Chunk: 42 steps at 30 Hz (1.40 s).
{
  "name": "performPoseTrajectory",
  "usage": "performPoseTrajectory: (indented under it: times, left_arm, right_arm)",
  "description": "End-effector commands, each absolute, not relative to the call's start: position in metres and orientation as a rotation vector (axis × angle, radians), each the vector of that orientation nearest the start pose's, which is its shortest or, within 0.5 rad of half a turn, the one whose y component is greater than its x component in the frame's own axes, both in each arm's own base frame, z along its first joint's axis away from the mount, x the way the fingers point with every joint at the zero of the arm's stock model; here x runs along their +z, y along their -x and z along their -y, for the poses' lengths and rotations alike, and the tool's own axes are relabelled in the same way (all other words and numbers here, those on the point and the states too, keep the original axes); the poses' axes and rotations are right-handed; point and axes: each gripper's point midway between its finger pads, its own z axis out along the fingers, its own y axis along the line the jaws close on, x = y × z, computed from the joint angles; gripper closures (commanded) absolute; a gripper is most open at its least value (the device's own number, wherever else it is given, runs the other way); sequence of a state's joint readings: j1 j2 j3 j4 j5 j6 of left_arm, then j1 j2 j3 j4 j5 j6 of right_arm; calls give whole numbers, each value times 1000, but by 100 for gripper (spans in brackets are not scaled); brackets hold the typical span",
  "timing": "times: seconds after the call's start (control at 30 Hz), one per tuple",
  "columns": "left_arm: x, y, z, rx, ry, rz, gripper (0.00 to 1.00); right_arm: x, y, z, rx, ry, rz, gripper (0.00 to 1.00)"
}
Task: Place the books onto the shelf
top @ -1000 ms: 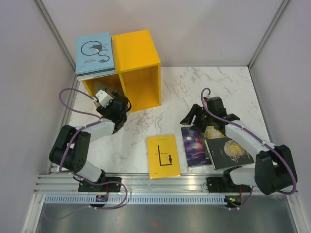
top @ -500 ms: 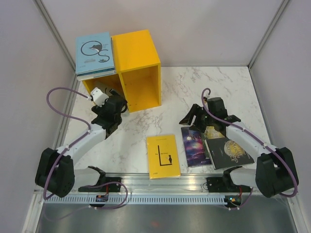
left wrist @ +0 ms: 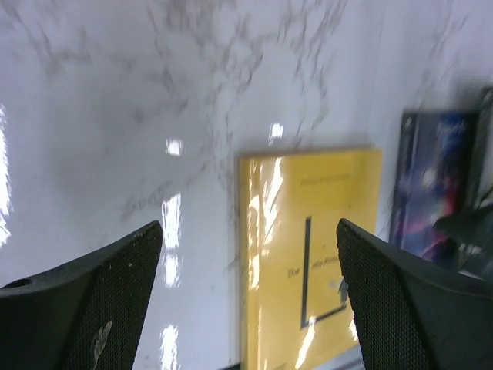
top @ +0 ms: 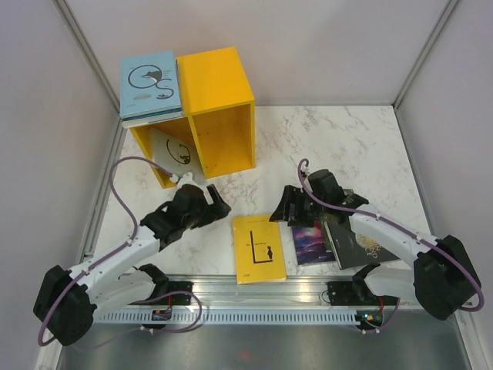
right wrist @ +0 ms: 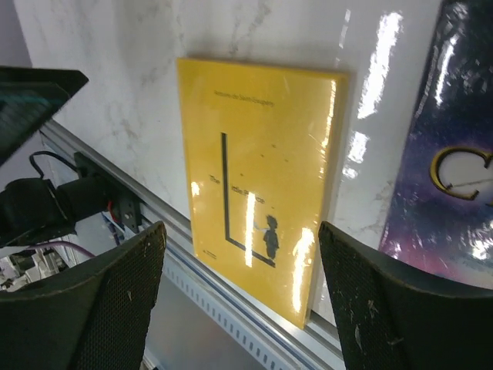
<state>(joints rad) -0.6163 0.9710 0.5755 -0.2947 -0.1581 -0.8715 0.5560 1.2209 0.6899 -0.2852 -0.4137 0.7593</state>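
- The tabletop [top: 331, 131] is white marble with grey veins, closed in by pale walls. The bright yellow shelf [top: 217, 77] stands at its far left, with the openings turned toward the arms.
- A light blue book [top: 150, 83] with a black swirl lies flat on top of the shelf's left half, and a pale book [top: 176, 149] stands tilted inside the left compartment.
- The yellow book [top: 259, 247] lies flat near the front edge, between the two arms. The purple galaxy book [top: 310, 240] lies just beside it on the right, and the black-and-gold book [top: 362, 245] is against that one.
- The left claw [top: 216, 204] hovers over bare marble just left of the yellow book — jaws wide, holding nothing.
- The right claw [top: 283, 210] hangs near the far right corner of the yellow book — jaws wide too, nothing between them.
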Motion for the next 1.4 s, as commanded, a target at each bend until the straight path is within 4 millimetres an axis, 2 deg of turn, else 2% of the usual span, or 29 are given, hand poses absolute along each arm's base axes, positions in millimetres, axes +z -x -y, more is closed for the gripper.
performPoseTrajectory:
  times: [0.0,0.13,0.27,0.4,0.47,0.53,0.63,0.77,0.83,0.87,0.97,1.07,1.1,1.13,1.2,1.23,1.3,1.37]
  left_arm:
    - [73,-190,200,-729,294,-2491,5]
    - [43,-158,219,-759,191,-2624,6]
    - [25,-143,240,-917,191,-2649,5]
    - [13,-134,250,-940,146,-2691,6]
    - [16,-132,262,-1024,104,-2684,6]
    - [11,-125,267,-1068,94,-2715,6]
    - [14,-122,278,-1166,88,-2697,7]
    - [41,-123,296,-1391,48,-2558,8]
    - [46,-122,296,-1418,57,-2544,13]
    - [47,-121,296,-1422,60,-2542,16]
    - [49,-120,293,-1409,57,-2546,35]
    - [50,-119,286,-1372,68,-2553,63]
    - [48,-120,282,-1340,84,-2555,94]
    - [42,-118,276,-1302,102,-2584,98]
    - [45,-121,271,-1260,127,-2567,98]
    - [39,-119,264,-1212,146,-2600,98]
    - [48,-124,260,-1191,151,-2560,98]
    - [47,-123,250,-1118,171,-2584,98]
  right_arm:
    - [76,-191,-225,956,-99,-2679,16]
    - [55,-181,-218,916,-110,-2728,16]
    - [47,-179,-221,945,-125,-2722,16]
    - [32,-173,-222,938,-150,-2747,17]
    - [22,-170,-224,937,-159,-2763,17]
    - [16,-170,-227,940,-160,-2761,18]
    - [-7,-156,-230,918,-170,-2828,19]
    - [-21,-144,-232,915,-177,-2861,20]
    - [-25,-140,-231,910,-190,-2870,21]
    - [-27,-140,-230,900,-196,-2871,21]
    - [-26,-139,-227,889,-197,-2865,21]
    - [-21,-139,-224,882,-201,-2851,21]
    - [-21,-138,-223,873,-204,-2850,21]
    - [-17,-140,-223,875,-198,-2839,21]
    - [-15,-139,-220,852,-202,-2848,21]
    - [-6,-144,-224,874,-192,-2822,21]
    - [3,-148,-226,882,-191,-2804,21]
    - [23,-156,-233,913,-189,-2763,20]
